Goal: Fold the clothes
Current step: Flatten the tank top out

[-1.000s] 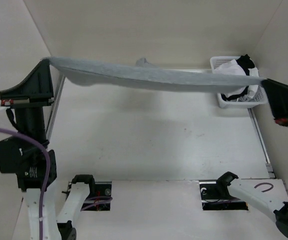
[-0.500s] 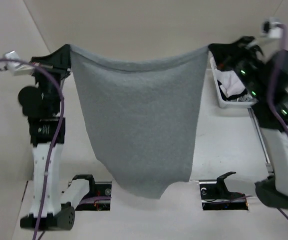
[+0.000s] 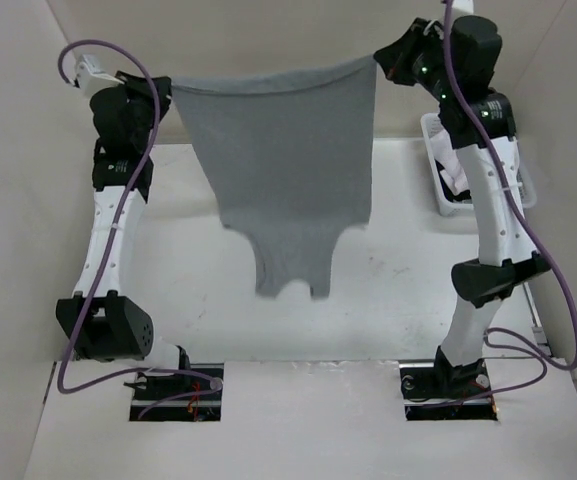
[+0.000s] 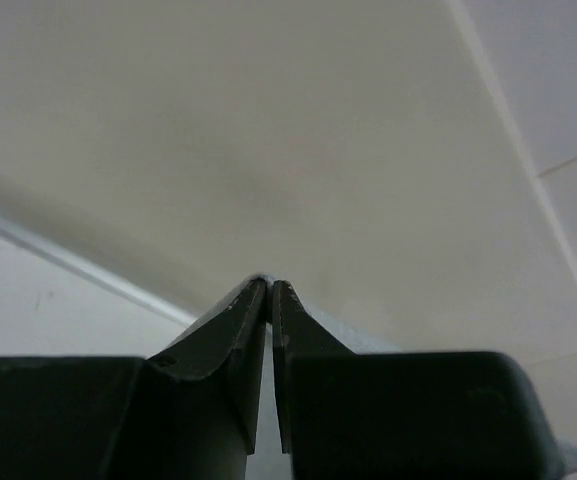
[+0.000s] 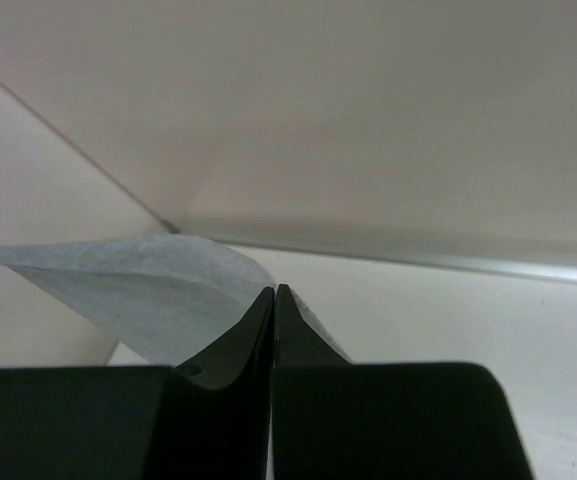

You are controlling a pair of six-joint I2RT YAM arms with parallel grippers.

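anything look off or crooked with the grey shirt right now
Nothing damaged or dropped. The tank top hangs between the left gripper and right gripper, pinched at its bottom hem corners. The top edge slants and sags slightly, and the lower end hangs bunched and narrow.

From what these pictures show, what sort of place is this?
Most likely a robot test cell: plain off-white panel walls box in a white table. Two white-and-black robot arms are bolted at its near edge, and they hold up a plain heather-grey knit tank top near a white plastic basket.
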